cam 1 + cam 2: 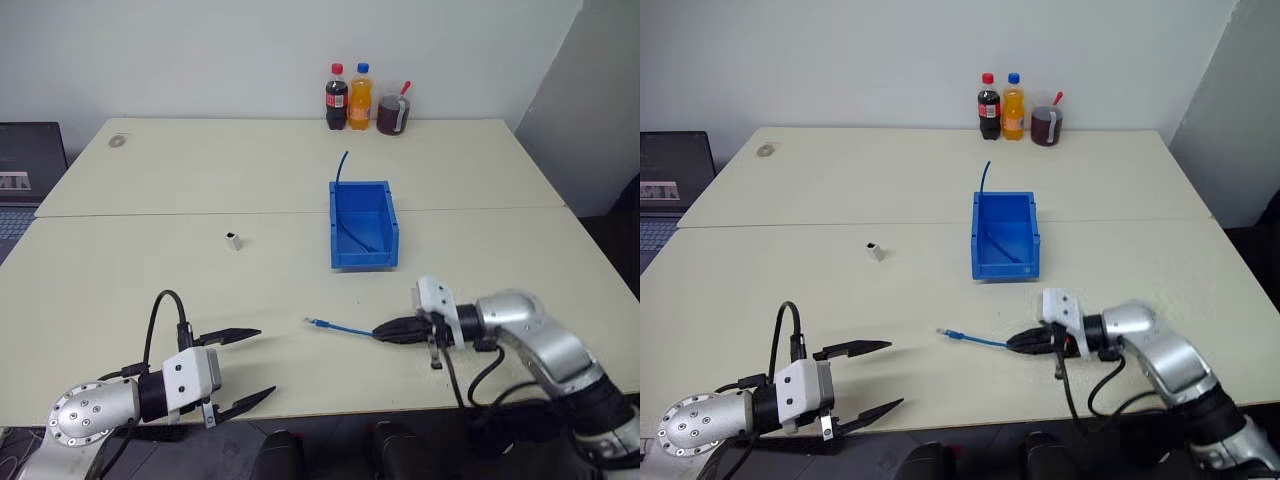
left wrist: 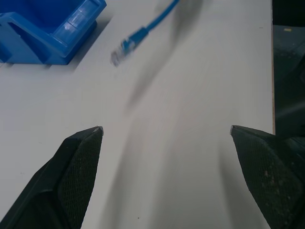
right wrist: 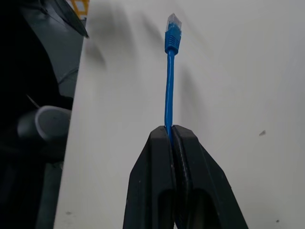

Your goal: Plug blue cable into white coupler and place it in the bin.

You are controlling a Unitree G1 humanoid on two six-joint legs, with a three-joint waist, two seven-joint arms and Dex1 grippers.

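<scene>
The right tool (image 1: 385, 333), at the lower right of the frame, is clamped on the blue cable (image 1: 345, 328) a little behind its plug, which points left toward the left tool (image 1: 245, 368), whose fingers stand wide apart at the lower left. The white coupler (image 1: 233, 240) sits alone on the table (image 1: 150, 280) left of centre, well apart from both tools, and the bin (image 1: 363, 224) stands just above centre. The grasp looks done; the next move probably calls for the left tool to take the plug end of the cable.
</scene>
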